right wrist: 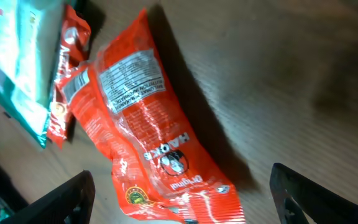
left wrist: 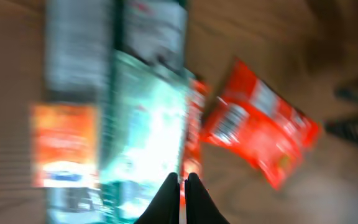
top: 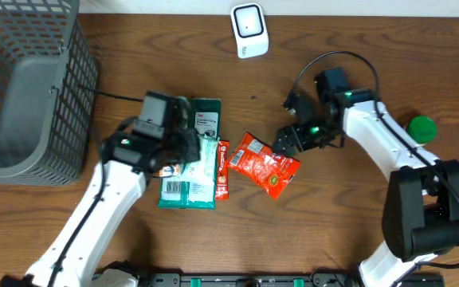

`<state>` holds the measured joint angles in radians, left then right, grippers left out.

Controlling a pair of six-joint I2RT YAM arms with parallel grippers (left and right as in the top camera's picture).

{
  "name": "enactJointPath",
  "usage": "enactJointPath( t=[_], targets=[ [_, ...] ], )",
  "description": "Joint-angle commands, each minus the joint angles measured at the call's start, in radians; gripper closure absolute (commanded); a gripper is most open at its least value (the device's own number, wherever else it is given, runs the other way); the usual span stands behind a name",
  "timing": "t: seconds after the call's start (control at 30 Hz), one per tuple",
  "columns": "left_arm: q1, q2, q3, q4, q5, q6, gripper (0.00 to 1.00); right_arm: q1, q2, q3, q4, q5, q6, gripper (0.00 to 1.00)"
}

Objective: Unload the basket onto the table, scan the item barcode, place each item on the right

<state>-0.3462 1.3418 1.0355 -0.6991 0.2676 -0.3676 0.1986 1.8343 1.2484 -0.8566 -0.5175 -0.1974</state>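
Several snack packs lie mid-table: a green pack (top: 190,171) with a barcode label at its near end, a narrow red packet (top: 222,169) and a red bag (top: 268,163). The white scanner (top: 249,30) stands at the far edge. My left gripper (top: 191,145) hovers over the green pack (left wrist: 148,130), which is motion-blurred in the left wrist view. Its fingers (left wrist: 183,190) are shut with nothing between them. My right gripper (top: 288,140) is at the red bag's right end. It stands wide open (right wrist: 182,199) with the red bag (right wrist: 148,130) lying between the fingers, untouched.
A grey wire basket (top: 26,88) fills the far left corner. A green cap (top: 421,127) lies at the right, beside the right arm. A black cable runs from the left arm over the basket's edge toward the left wrist.
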Motion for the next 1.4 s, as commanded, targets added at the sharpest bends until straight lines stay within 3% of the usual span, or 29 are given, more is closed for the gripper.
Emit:
enactJointPath(
  t=[0.0, 0.2, 0.43, 0.77, 1.07, 1.37],
  targets=[
    [-0.072, 0.076, 0.016, 0.002, 0.127, -0.013, 0.93, -0.044, 0.001, -0.007, -0.012, -0.108, -0.071, 0.13],
    [-0.192, 0.225, 0.016, 0.044, 0.130, -0.057, 0.93, -0.084, 0.001, -0.032, -0.013, -0.150, -0.125, 0.14],
    [-0.268, 0.341, 0.016, 0.200, 0.133, -0.061, 0.93, -0.086, 0.001, -0.084, 0.041, -0.211, -0.125, 0.18],
    [-0.277, 0.460, 0.016, 0.259, 0.091, -0.065, 0.92, -0.086, 0.001, -0.145, 0.121, -0.210, -0.077, 0.20],
    [-0.277, 0.465, 0.016, 0.259, 0.060, -0.065, 0.92, -0.086, 0.001, -0.238, 0.269, -0.211, 0.003, 0.20],
    [-0.277, 0.465, 0.016, 0.267, 0.060, -0.065, 0.92, -0.085, 0.001, -0.269, 0.287, -0.251, 0.018, 0.25]
  ],
)
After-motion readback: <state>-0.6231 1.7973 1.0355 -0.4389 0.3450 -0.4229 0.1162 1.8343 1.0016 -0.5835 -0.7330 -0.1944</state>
